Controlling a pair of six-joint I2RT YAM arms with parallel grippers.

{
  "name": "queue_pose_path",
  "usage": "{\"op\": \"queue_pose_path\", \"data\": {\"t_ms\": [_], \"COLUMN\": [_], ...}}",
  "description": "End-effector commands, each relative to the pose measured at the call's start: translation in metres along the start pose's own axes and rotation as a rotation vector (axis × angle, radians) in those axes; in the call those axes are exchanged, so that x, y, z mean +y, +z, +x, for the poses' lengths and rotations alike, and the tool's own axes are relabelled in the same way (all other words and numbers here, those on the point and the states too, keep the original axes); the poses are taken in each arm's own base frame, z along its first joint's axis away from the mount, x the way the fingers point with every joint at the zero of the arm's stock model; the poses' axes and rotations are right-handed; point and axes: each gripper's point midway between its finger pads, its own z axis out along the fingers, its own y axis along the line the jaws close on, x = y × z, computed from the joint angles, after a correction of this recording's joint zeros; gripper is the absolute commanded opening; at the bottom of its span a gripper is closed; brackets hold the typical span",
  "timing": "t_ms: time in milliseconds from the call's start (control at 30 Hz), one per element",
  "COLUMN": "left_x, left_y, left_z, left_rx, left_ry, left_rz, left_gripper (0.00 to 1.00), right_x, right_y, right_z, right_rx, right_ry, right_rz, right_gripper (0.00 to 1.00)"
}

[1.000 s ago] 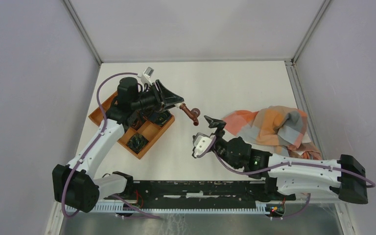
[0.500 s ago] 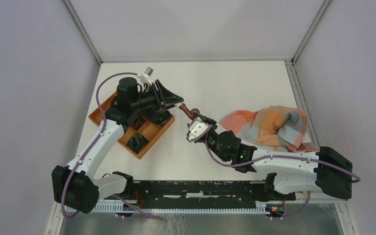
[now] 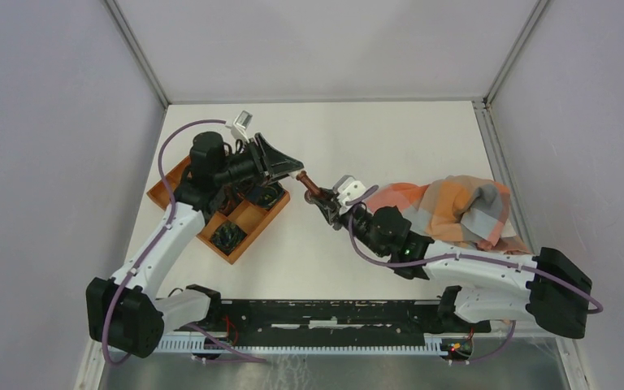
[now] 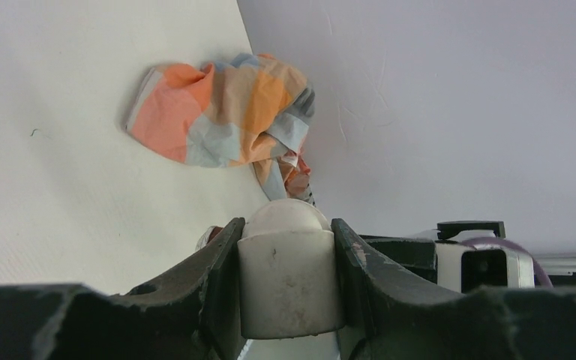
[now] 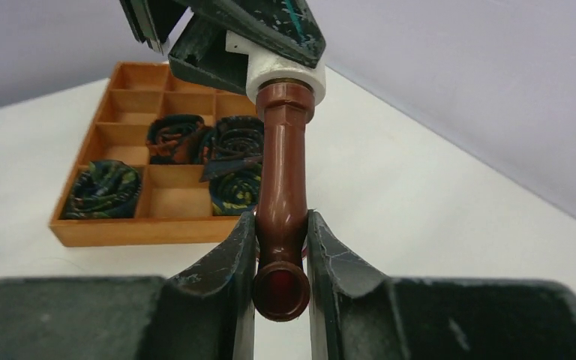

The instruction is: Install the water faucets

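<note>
The water faucet (image 3: pixel 313 188), a reddish-brown bent tap, hangs above the table between both arms. My left gripper (image 3: pixel 295 171) is shut on its pale end fitting (image 4: pixel 289 277), which fills the gap between the black fingers (image 4: pixel 210 285). In the right wrist view the brown faucet (image 5: pixel 281 172) runs from that white fitting (image 5: pixel 289 73) down into my right gripper (image 5: pixel 280 225). The right gripper's jaws press on both sides of the spout, whose open round mouth faces the camera. The right gripper (image 3: pixel 327 203) sits just right of the faucet. A round brown knob shows at the faucet's side.
An orange-brown compartment tray (image 3: pixel 156 193) lies under the left arm, with dark rolled items (image 5: pixel 105 187) in some cells. A crumpled orange, grey and blue checked cloth (image 3: pixel 447 207) lies at the right, near the side wall.
My right gripper shifted a little and turned beside the faucet and went from wide open to shut on its spout. The left gripper kept its hold in place.
</note>
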Motion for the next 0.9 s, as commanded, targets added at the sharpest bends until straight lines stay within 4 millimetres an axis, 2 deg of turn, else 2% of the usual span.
{"op": "queue_pose_path", "data": {"t_ms": [0,267,367,467,500,533,633,700,733,800,867], "left_x": [-0.034,-0.051,-0.058,-0.061,-0.061,-0.06,-0.057,-0.055,-0.055,-0.054,-0.055], "left_y": [-0.01,-0.027,-0.034,-0.038,-0.039,-0.039,-0.038,-0.037,-0.036,-0.034,-0.033], "left_z": [0.011,0.032,0.038,0.04,0.041,0.04,0.036,0.033,0.031,0.028,0.022], "left_rx": [0.038,0.029,0.012,0.002,-0.001,-0.007,-0.034,-0.049,-0.056,-0.063,-0.072], "left_ry": [0.159,0.283,0.324,0.357,0.361,0.36,0.348,0.339,0.333,0.323,0.322], "left_rz": [0.175,0.356,0.405,0.425,0.425,0.422,0.402,0.383,0.373,0.348,0.332], "left_gripper": [0.02,0.02,0.02,0.02,0.02,0.02,0.02,0.02,0.02,0.02,0.02], "right_x": [0.021,0.022,0.018,0.008,0.009,0.012,0.016,0.019,0.02,0.017,0.013], "right_y": [-0.006,-0.048,-0.065,-0.089,-0.088,-0.085,-0.078,-0.071,-0.067,-0.064,-0.065], "right_z": [-0.061,-0.105,-0.109,-0.121,-0.117,-0.112,-0.097,-0.077,-0.063,-0.04,-0.024], "right_rx": [-0.173,-0.252,-0.277,-0.354,-0.318,-0.284,-0.265,-0.206,-0.161,-0.106,-0.075], "right_ry": [0.415,1.122,1.422,1.71,1.799,1.816,1.746,1.705,1.689,1.651,1.607], "right_rz": [-0.21,-0.569,-0.695,-0.882,-0.914,-0.918,-0.83,-0.733,-0.669,-0.565,-0.489], "right_gripper": [0.0,0.0,0.0,0.0,0.0,0.02,0.51,0.73,0.8,0.89,0.98]}}
